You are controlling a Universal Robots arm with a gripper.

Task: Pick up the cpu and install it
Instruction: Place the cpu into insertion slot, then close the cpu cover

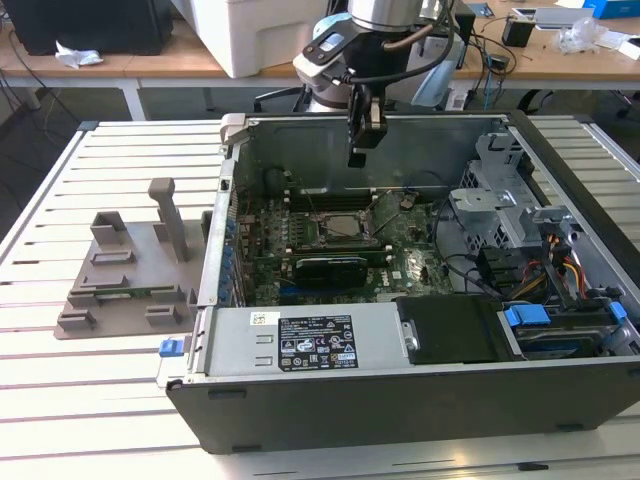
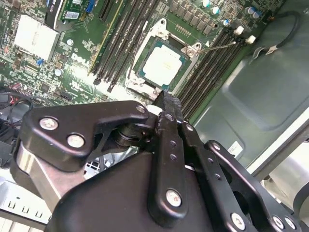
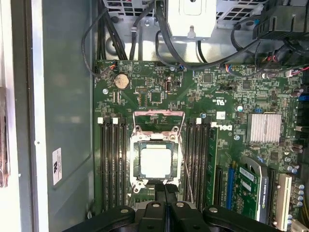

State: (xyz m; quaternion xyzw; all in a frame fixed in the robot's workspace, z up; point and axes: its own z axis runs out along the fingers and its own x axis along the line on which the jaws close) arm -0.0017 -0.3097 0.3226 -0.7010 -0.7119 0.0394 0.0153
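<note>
Setup: one arm; gripper (image 1: pixel 358 160) hangs inside the open computer case (image 1: pixel 400 405), over the green motherboard (image 1: pixel 405 270).

Gripper state: fingers clenched tip to tip, nothing between them (both wrist views agree: gripper (image 3: pixel 164 187), gripper (image 2: pixel 167 98)).

Cpu position: cpu (image 3: pixel 155 163) lies flat and square in the silver-framed socket (image 3: pixel 136 162), near the middle of the motherboard, silvery top fully exposed. In the second wrist view the cpu (image 2: pixel 162 66) shows a dark green rim all round.

Gripper vs cpu: the closed fingertips sit over one edge of the socket, just beside the chip. In the exterior view they are raised above the board, not touching it.

Retaining frame: metal frame (image 3: pixel 159 114) is folded back off the chip, toward the board edge nearest the coin cell (image 3: pixel 121 80).

Lever: thin wire lever (image 3: pixel 186 166) runs along one side of the socket, between it and the memory slots.

Memory slots: black banks flank the socket, one bank (image 3: pixel 112 162) on the side toward the bare case wall, the other (image 3: pixel 200 159) on the side toward the finned heatsink (image 3: pixel 263 127).

Expansion card: long green card (image 1: pixel 322 266) stands on the motherboard, just on the near side of the socket in the exterior view.

Holder: grey plastic holder (image 1: pixel 130 275) rests on the slatted tabletop (image 1: pixel 90 400), toward the edge on the exterior view's left, just beside the case wall (well apart from the gripper).
</note>
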